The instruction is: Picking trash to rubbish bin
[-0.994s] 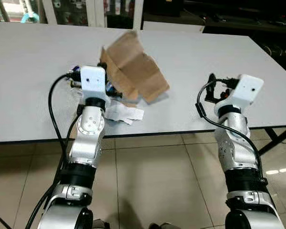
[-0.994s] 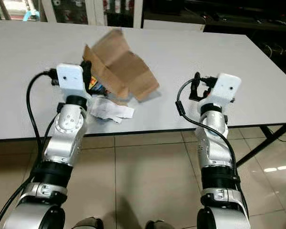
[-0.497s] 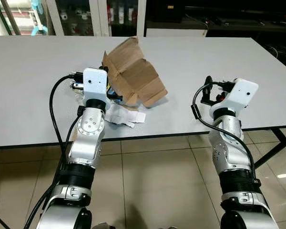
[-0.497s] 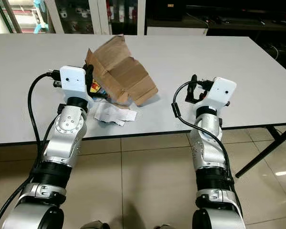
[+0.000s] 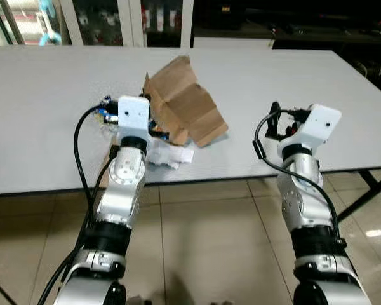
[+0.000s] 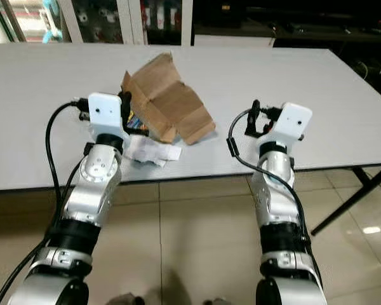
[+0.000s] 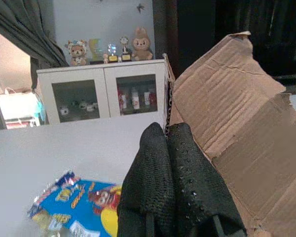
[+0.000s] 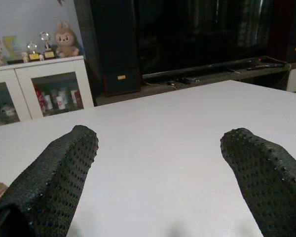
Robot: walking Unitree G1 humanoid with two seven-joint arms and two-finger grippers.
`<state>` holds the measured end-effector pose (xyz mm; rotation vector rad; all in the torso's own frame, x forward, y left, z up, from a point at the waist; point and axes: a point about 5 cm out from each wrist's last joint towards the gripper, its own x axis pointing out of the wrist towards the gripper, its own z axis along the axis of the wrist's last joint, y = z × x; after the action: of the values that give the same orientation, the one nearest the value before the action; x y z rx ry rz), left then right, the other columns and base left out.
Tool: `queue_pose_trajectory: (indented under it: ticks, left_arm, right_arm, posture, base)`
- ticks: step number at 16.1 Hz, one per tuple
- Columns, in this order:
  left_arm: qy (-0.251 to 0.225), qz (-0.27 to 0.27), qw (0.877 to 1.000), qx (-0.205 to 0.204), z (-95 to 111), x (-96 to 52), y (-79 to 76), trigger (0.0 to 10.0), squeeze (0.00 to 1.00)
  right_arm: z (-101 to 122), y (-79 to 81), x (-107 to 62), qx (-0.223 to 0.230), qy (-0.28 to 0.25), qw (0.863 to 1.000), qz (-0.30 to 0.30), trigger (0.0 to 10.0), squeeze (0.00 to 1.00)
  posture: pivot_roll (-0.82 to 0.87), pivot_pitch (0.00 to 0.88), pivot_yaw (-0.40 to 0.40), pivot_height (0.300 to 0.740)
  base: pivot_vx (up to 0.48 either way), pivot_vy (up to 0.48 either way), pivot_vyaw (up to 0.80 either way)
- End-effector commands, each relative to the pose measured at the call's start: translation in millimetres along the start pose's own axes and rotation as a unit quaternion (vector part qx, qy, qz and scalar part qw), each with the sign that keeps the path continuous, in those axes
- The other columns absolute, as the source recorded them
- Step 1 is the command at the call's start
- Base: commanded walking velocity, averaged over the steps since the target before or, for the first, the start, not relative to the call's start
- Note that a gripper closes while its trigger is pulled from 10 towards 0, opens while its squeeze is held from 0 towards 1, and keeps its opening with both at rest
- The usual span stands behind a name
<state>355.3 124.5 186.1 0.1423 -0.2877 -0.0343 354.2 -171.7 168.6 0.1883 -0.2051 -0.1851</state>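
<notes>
A crumpled brown cardboard piece (image 5: 185, 105) is held up over the white table (image 5: 44, 108) by my left gripper. Beside it are a crumpled white paper (image 5: 170, 154) and a colourful snack wrapper (image 7: 71, 202). My left gripper (image 7: 166, 129) is over the table, gripping the cardboard's edge, and above the wrapper. Its fingers are pressed together, shut, with the cardboard's edge between them. My right gripper (image 8: 163, 138) is open over bare table, to the right of the trash, with its fingers (image 8: 69, 158) wide apart.
The near edge of the table runs across under both forearms, with tiled floor (image 5: 203, 241) below. A black table leg (image 5: 374, 184) stands at the right. Past the far side of the table are a white glass-door cabinet (image 7: 103, 94) with figurines and dark furniture.
The whole view has shifted slightly. Arms, cardboard and paper keep about the same places relative to one another.
</notes>
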Motion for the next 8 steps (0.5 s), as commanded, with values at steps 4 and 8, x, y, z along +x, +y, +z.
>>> queue_pose_trajectory:
  ticks: [4, 8]
  left_arm:
    - [0.002, 0.003, 1.000, 0.004, 0.2, -1.1, 0.0, 10.0, 0.00]
    - [0.005, -0.001, 1.000, 0.003, -0.7, -2.0, -2.7, 10.0, 0.00]
  right_arm:
    - [-3.4, 3.3, -1.5, 0.002, 0.008, 1.000, 0.010, 10.0, 0.00]
    - [-4.6, 0.3, -2.3, 0.002, 0.012, 1.000, 0.007, 10.0, 0.00]
  posture:
    - [-0.03, 0.000, -0.063, 0.740]
    - [-0.04, 0.000, -0.065, 0.740]
  base:
    - [-0.267, 0.000, 0.00]
    - [-0.259, 0.000, 0.00]
